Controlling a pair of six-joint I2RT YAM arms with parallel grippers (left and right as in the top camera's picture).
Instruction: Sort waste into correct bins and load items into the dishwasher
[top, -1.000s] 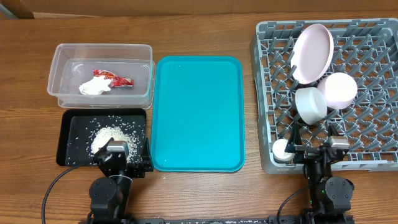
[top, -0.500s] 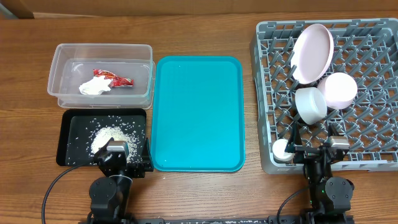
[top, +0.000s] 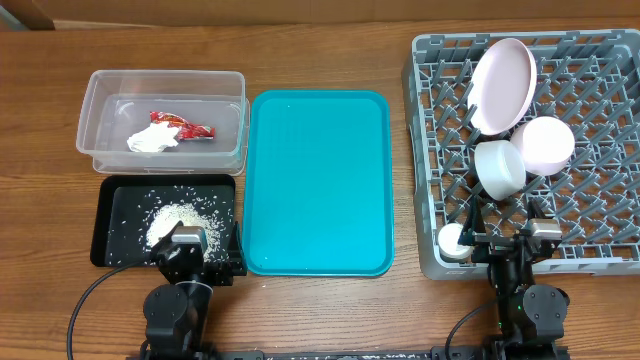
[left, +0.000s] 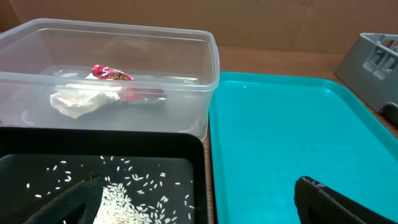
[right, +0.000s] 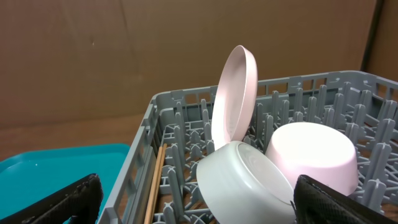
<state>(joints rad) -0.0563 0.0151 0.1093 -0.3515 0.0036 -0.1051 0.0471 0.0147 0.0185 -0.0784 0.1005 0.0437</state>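
Left gripper (left: 199, 205): jaws wide apart, nothing between them, sitting at the 6 o'clock edge of the black tray (top: 108, 195). Right gripper (right: 199, 205): jaws also wide apart and holding nothing, at the 6 o'clock edge of the rack (top: 600, 235).

Table (top: 320, 40) layout from overhead:
- Clear tub (top: 98, 90) at 10 o'clock, with the red wrapper (top: 183, 125) and white tissue (top: 150, 140) inside, touching each other.
- Black tray at 8 o'clock, just beside the tub. Rice (top: 180, 214) is piled and scattered in it.
- Teal tray (top: 318, 180) in the centre, bare.
- Rack at 3 o'clock. The big plate (top: 503, 85) stands on edge, the pink bowl (top: 543, 142) and white bowl (top: 500, 168) are just below it, the pink one upside down and the white one tipped on its side, and the small cup (top: 455, 242) is at the 7 o'clock corner.
- A chopstick (right: 153, 183) lies along the rack's 9 o'clock wall. Can't tell if it's 1 or 2.
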